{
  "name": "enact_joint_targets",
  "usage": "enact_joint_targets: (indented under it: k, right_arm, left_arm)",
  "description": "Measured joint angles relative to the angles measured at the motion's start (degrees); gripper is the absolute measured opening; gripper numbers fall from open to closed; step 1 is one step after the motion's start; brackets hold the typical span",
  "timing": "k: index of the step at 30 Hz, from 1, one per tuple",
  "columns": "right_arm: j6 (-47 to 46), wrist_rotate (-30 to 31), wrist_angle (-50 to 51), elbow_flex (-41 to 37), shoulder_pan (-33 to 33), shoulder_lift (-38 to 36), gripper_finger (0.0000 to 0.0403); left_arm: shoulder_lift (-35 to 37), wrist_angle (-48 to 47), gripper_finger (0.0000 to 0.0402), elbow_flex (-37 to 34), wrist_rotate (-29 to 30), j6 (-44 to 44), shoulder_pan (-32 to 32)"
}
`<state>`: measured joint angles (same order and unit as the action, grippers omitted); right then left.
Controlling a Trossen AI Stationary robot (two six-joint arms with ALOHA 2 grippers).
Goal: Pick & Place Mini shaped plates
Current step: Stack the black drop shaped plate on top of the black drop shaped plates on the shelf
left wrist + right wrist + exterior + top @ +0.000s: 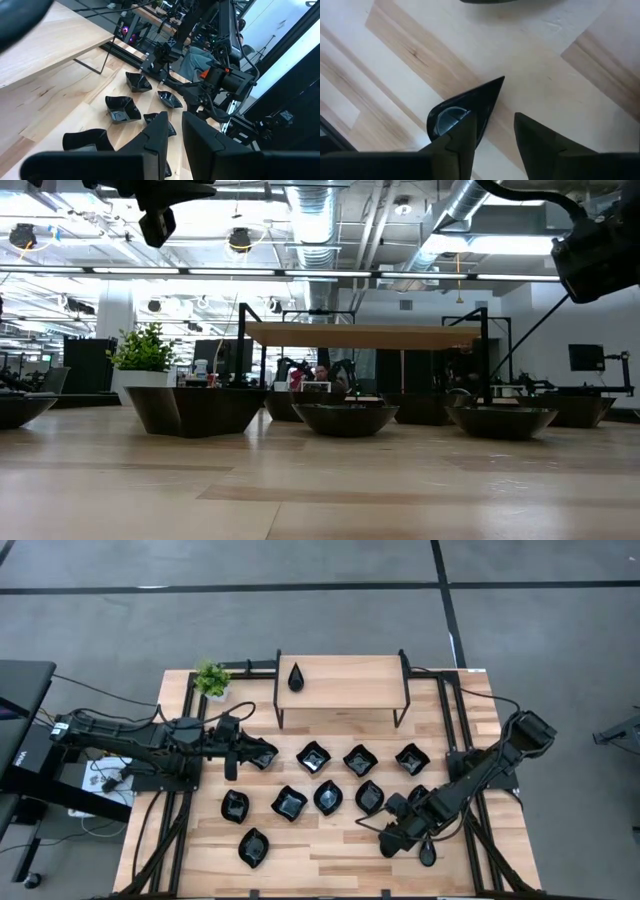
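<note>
Several glossy black mini plates lie flat on the wooden table (330, 860): wavy squares such as one (313, 756) and leaf ovals such as one (254, 847). One teardrop plate (296, 677) rests on the raised wooden shelf. My left gripper (248, 752) (175, 127) hangs level over a wavy plate (264, 754), fingers a narrow gap apart and empty. My right gripper (390, 840) (495, 125) is open and points down over a teardrop plate (465, 107) near the table's near right; one finger overlaps its rounded end. Whether it touches, I cannot tell.
A small green potted plant (211, 678) stands at the far left corner. The shelf (345, 682) on black legs spans the far middle. Black frame rails (455, 730) run along both sides. Bare wood lies along the near edge between the leaf plate and my right gripper.
</note>
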<state>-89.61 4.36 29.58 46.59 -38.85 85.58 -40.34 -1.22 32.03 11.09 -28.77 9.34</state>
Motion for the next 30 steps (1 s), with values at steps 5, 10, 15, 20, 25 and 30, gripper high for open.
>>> enact_joint_targets:
  k: [5, 10, 15, 20, 25, 30]
  right_arm:
    - [0.0, 0.2, 0.0, 0.0, -0.2, 0.0, 0.0136]
    - [-0.4, 0.1, -1.0, 0.0, -0.4, 2.4, 0.0141]
    - [-0.8, 0.1, -3.5, 0.0, -0.7, 4.8, 0.0139]
    - [-0.9, 0.2, -3.2, 0.0, -0.9, 4.7, 0.013]
    - [-0.9, 0.2, -3.2, 0.0, -1.3, 4.6, 0.0118]
    - [-0.5, 0.1, -3.2, 0.0, -1.2, 4.3, 0.0107]
  left_arm:
    - [0.0, 0.0, 0.0057, 0.0, 0.0, 0.0, 0.0]
    - [0.0, 0.0, 0.0057, 0.0, 0.0, 0.0, 0.0]
    - [0.0, 0.0, 0.0057, 0.0, 0.0, 0.0, 0.0]
    - [0.0, 0.0, 0.0057, 0.0, 0.0, 0.0, 0.0]
    - [0.0, 0.0, 0.0057, 0.0, 0.0, 0.0, 0.0]
    - [0.0, 0.0, 0.0057, 0.0, 0.0, 0.0, 0.0]
